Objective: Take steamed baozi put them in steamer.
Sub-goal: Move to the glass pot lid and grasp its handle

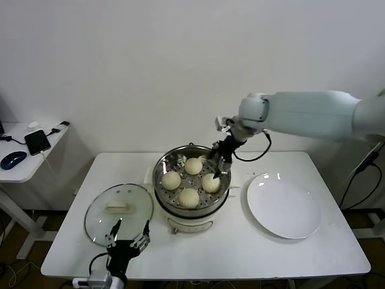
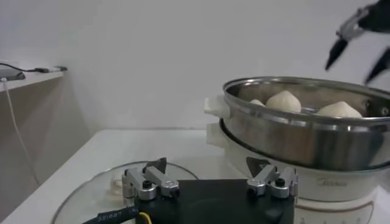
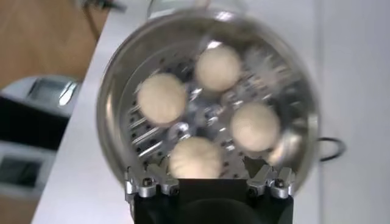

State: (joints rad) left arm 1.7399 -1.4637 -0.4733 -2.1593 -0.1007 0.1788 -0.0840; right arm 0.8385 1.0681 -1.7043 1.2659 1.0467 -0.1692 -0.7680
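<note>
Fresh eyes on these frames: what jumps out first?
The steel steamer at mid-table, with four baozi on its perforated tray. The right gripper hangs open over the pot's right rim, holding nothing. The white plate to the right is bare; the glass lid lies left, the open left gripper at its near edge.

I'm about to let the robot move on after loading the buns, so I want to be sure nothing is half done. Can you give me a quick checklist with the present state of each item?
1. All four baozi sit on the perforated tray in the steamer: ok.
2. White plate has no bun on it: ok.
3. Right gripper open, holding nothing, above the steamer's right rim: ok.
4. Left gripper open, over the near edge of the glass lid, holding nothing: ok.
5. Lid lies flat on the table, left of the steamer: ok.
6. Buns spaced apart, none stacked: ok.
</note>
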